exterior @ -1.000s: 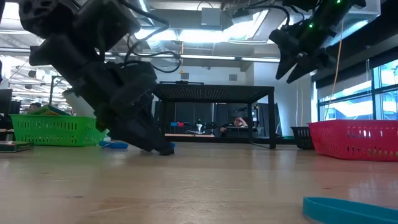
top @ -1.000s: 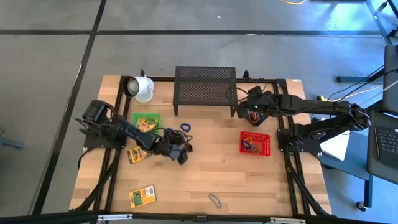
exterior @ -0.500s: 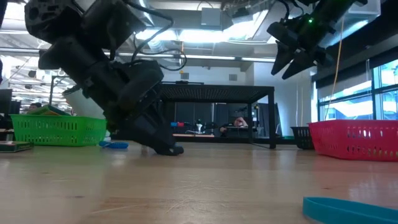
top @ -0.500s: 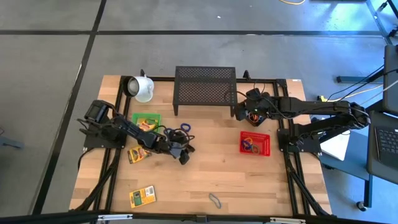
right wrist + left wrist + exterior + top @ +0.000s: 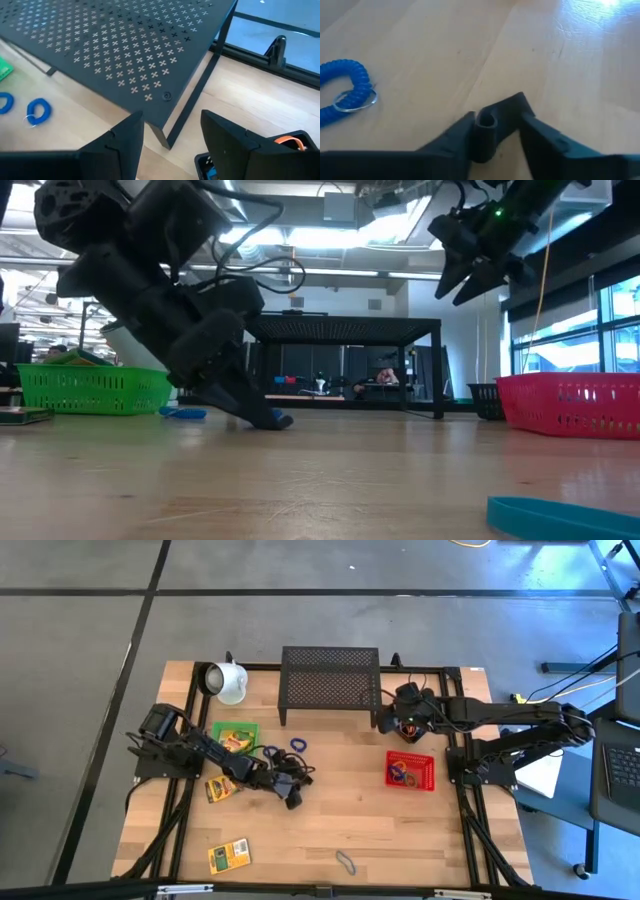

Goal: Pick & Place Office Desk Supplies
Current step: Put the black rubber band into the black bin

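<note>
- Black clip (image 5: 492, 127) sits between left gripper (image 5: 495, 145) fingers, jaws narrowing around it on table (image 5: 445, 60).
- Right gripper (image 5: 170, 132) wide, empty, beside rack (image 5: 115, 50).

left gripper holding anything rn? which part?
Left gripper has a small black clip between its fingers, at the clip's rounded end, still on the table. Right gripper holds nothing.

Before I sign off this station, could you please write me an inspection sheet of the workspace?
Surface: wooden table, bare in the middle.
Job's things: crayon boxes; blue coils; grey band; green basket and red basket, both holding items.
Clutter: white mug, black mesh rack.
Grippers: left gripper around a small black clip on the table; right gripper open, empty, raised beside the rack.
Cables: on the floor by the right arm.
Surroundings: grey floor.
</note>
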You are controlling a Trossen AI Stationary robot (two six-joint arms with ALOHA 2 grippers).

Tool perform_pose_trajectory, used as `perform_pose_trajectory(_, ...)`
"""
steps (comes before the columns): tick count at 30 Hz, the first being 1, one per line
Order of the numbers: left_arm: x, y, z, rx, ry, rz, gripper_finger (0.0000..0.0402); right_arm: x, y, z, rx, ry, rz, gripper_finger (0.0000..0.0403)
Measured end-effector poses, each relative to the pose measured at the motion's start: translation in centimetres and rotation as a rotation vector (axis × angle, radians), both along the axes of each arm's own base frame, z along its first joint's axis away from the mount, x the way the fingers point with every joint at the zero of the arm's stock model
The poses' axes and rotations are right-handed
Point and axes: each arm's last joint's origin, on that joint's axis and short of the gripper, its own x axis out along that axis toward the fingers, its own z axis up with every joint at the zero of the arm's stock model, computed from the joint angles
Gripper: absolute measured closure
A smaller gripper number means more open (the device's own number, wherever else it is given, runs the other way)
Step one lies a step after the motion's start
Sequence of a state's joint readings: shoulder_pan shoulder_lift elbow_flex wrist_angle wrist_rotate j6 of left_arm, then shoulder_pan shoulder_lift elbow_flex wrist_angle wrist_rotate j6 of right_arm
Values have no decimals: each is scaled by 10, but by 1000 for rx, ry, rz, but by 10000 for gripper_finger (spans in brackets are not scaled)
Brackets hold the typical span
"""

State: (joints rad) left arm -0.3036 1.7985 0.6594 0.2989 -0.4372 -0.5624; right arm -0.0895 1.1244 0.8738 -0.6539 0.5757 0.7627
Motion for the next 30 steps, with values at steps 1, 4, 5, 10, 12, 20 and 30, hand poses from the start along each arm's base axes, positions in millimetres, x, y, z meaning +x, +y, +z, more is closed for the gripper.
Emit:
perform_pose_trajectory(1,0,-1,0,-4,0,-2,277,1,0,-1,-4,1,-11,204)
perform_pose_trajectory(4,0,-1,0,-26,-4,8,346,7,-1,-6,-19,16,-28,204)
perform_pose_trajectory(5,0,-1,0,-30,-6,10,368,9,-2,-8,-27,24,-32,204)
perform_pose_trajectory(10,1,-2,5,-52,-35,-3,393,18,1,-15,-52,55,9,204)
perform_pose_trajectory(12,0,-3,9,-76,-44,-24,395,20,5,-13,-77,46,29,204)
perform_pose_trajectory(20,0,-8,40,-57,-166,-78,395,36,34,2,-132,-149,150,204)
perform_pose_trajectory(30,-1,-25,88,168,-467,-140,394,73,92,-1,-187,-330,510,204)
